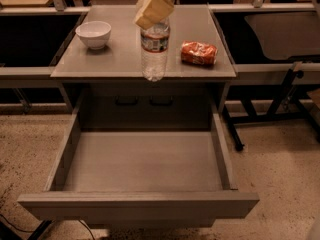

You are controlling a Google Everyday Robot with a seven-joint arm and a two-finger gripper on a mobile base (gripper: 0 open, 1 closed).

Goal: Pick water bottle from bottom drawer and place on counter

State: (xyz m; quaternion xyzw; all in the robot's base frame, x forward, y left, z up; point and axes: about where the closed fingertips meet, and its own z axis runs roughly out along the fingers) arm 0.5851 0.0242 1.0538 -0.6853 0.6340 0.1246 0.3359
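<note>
We see the gripper (154,13), cut off at twelve o'clock, clamped on the top of the water bottle (154,51), hiding its cap, the label print unreadable, the bottle upright at the front edge of the counter (117,59), the bottom drawer (140,169) open at six o'clock.
</note>
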